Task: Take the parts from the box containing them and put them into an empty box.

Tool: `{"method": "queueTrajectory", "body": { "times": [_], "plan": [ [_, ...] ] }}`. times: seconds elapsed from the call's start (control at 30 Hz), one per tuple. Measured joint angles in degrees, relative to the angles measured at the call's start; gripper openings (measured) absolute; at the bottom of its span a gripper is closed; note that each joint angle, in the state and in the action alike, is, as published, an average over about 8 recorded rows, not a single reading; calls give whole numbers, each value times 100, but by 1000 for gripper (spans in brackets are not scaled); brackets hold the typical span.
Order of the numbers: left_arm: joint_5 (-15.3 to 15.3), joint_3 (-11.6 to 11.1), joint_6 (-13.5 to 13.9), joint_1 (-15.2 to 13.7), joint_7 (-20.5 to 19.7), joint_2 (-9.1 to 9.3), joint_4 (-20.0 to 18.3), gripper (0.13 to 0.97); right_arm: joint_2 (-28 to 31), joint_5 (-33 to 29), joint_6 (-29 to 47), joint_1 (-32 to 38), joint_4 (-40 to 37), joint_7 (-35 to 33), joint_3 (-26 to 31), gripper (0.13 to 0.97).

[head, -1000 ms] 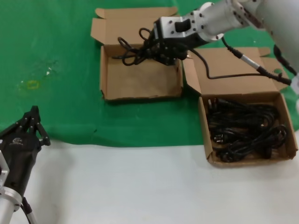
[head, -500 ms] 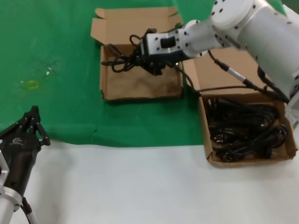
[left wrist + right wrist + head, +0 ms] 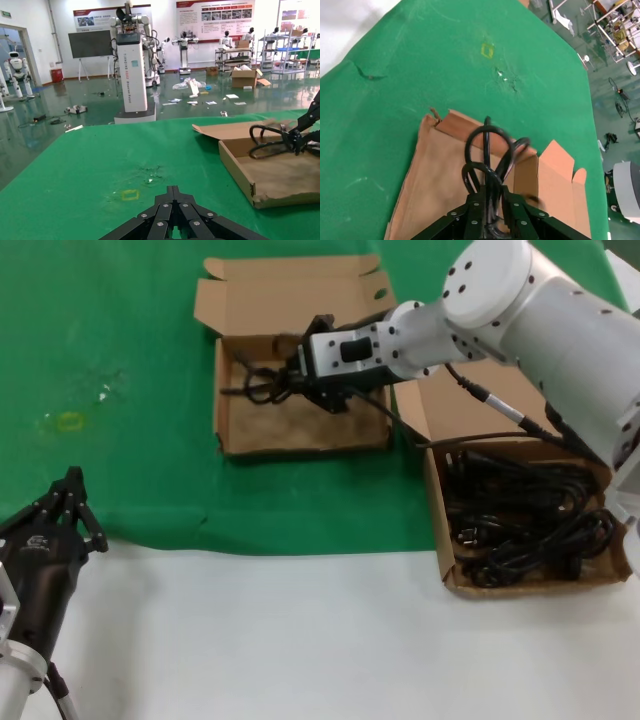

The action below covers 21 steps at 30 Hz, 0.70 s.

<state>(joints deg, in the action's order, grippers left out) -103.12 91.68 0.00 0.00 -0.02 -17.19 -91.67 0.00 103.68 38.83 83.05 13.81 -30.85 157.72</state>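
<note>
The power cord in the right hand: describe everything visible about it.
The power cord is a thin black rubbery cable bunched into several loops. The right hand is shut on it at one end of the bundle, and the loops stick out beyond the fingers. It hangs over the back left part of the empty box, with loops reaching above its walls; whether it touches the floor cannot be told. No plug is clearly visible.

This is a big robot lab or show hall. Past the green cloth (image 3: 75, 165) on the table you can see a shiny green floor (image 3: 60, 107) and many white robots (image 3: 131, 25) standing around. One small robot (image 3: 15, 67) stands by a doorway. Big posters (image 3: 215, 12) hang on the white wall, next to a dark screen (image 3: 90, 43). Metal shelves (image 3: 280, 57) and a cardboard box (image 3: 245, 77) sit far back, and papers (image 3: 200, 97) lie on the floor.
</note>
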Motion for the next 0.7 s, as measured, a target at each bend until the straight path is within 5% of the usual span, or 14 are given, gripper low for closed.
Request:
{"method": "queueTrajectory", "body": {
  "times": [0.7],
  "plan": [
    [0, 0, 0, 0, 0, 0, 0, 144, 0, 34, -96, 41, -110, -107, 1, 338]
  ]
}}
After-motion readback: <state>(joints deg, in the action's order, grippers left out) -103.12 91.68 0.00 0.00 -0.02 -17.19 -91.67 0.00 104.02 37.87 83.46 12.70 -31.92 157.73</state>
